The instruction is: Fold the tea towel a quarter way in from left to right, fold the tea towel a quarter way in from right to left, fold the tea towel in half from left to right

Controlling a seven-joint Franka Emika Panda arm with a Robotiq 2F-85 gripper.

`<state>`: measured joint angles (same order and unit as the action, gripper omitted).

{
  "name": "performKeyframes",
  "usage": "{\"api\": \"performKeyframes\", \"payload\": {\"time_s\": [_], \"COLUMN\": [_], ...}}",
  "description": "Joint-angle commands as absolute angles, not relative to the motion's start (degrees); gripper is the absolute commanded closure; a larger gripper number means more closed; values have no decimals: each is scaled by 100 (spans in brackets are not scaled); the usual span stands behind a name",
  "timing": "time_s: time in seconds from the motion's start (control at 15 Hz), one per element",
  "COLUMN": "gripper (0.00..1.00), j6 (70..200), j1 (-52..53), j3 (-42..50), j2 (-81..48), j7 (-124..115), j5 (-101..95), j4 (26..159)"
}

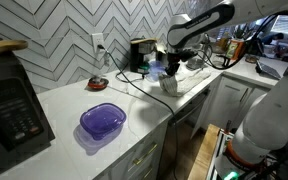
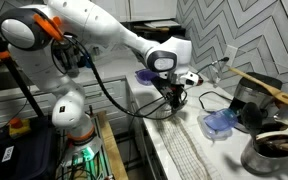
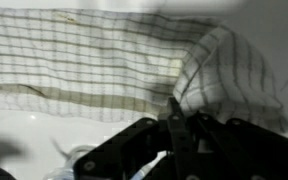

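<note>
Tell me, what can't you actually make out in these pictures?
- Wrist view: the picture is blurred. The tea towel runs past the left edge, and the gripper covers its near edge.
- In an exterior view, the tea towel is cut off by the bottom edge.
- In an exterior view, the gripper hides part of the tea towel, which is too small there to show any folds.

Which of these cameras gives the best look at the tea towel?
The wrist view: the towel fills most of the frame, with its checks and a folded-over part at right plain to see. In an exterior view the towel is a pale checked strip, cut off below; in an exterior view it is just a small pale patch.
</note>
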<state>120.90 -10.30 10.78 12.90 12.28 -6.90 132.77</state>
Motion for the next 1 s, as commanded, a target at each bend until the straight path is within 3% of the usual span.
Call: {"api": "performKeyframes", "payload": {"time_s": [0.0,0.27,0.33,0.93], "gripper": [92,92,98,98], "j6": [12079,12079,12079,12808], "j1": [-1040,-1054,-1054,-1512], "j3": [1142,1166,1167,1603], "j2": [1309,1310,1310,673], "j7": [1261,1274,1274,1404], "j5": [-695,-694,-694,-1202], "j4": [13257,13252,13252,13195]}}
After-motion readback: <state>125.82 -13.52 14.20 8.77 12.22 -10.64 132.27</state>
